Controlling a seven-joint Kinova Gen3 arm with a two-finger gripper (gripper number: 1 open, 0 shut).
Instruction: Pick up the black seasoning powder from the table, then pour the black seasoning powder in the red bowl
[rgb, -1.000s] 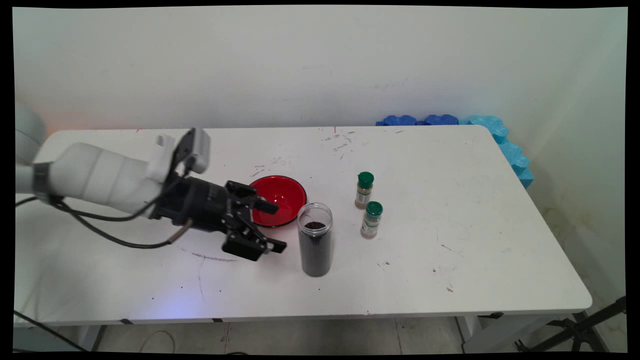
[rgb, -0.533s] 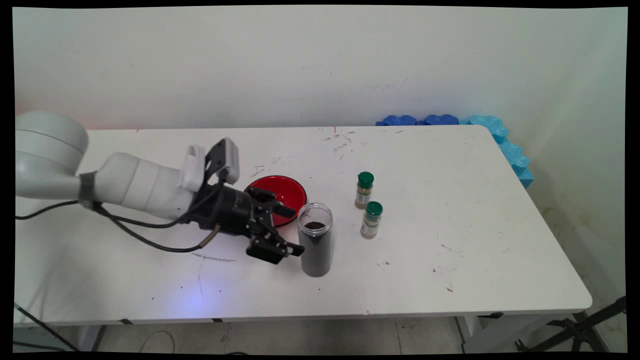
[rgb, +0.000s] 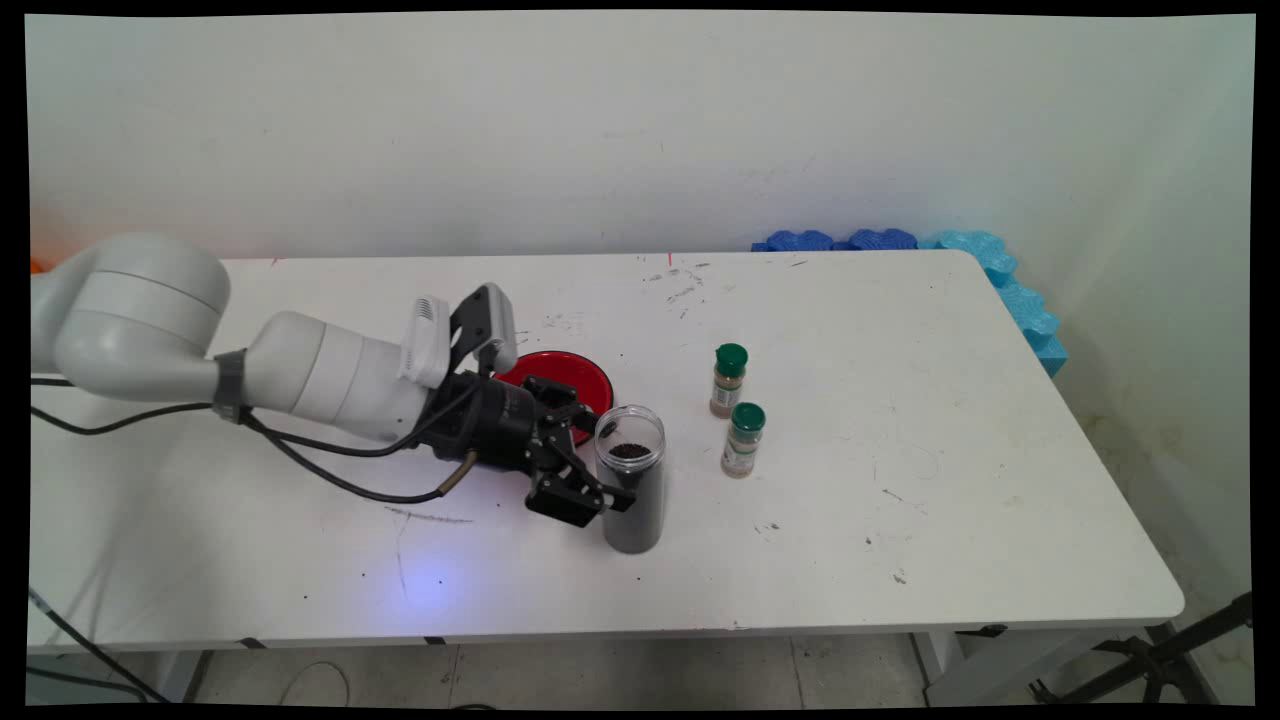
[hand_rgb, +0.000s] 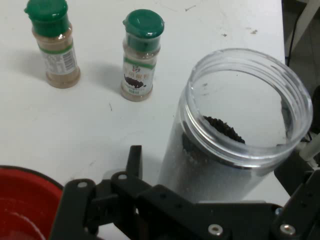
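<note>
A clear, lidless jar (rgb: 631, 492) holding dark grains stands upright near the table's middle. My gripper (rgb: 607, 466) reaches it from the left, slanting downward, open, with one finger on each side of the jar's wall. In the hand view the jar (hand_rgb: 235, 150) fills the right half, and the gripper (hand_rgb: 220, 167) is set around it; I cannot tell whether the fingers (hand_rgb: 134, 161) touch it. A red bowl (rgb: 565, 380) sits just behind the gripper, seen at the hand view's lower left as a red bowl rim (hand_rgb: 20, 200).
Two small spice bottles with green caps stand right of the jar, one farther back (rgb: 729, 380) and one nearer (rgb: 743, 440); both show in the hand view (hand_rgb: 52, 45) (hand_rgb: 141, 55). Blue foam pieces (rgb: 900, 240) line the table's back right corner.
The arm has moved right across the table, bringing the open gripper from beside the red bowl up to the jar, whose wall now stands between the fingers. Jar, bowl and bottles have not moved.
</note>
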